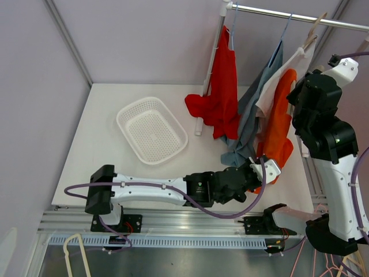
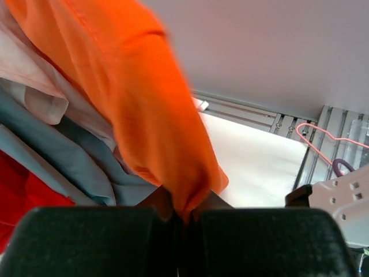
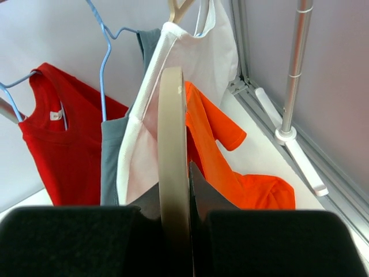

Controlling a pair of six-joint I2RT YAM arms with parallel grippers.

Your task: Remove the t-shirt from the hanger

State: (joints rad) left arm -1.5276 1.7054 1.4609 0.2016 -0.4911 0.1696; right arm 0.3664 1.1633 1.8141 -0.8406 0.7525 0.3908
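Toward the right edge of the table (image 1: 104, 144), the orange t-shirt (image 1: 281, 115) hung on a beige hanger (image 3: 172, 150), its lower end drawn down toward the near edge. The left gripper (image 2: 184, 214) had its fingers pinched together on that lower hem, the cloth bunched between them. Up by the shirt's shoulder, the right gripper (image 3: 176, 216) was clamped on the hanger's arm, which ran edgewise between its fingers. Just beside the orange garment, on the rail (image 1: 288, 14) over the far right corner, hung a white shirt (image 1: 294, 60), a grey shirt (image 1: 256, 101) on a blue wire hanger (image 3: 104, 86), and a red shirt (image 1: 225, 86), the grey and red tails trailing on the tabletop. Well apart from them, on the left half of the table, sat a white perforated basket (image 1: 172, 118), turned cornerwise to the edges, its mesh floor showing all over.
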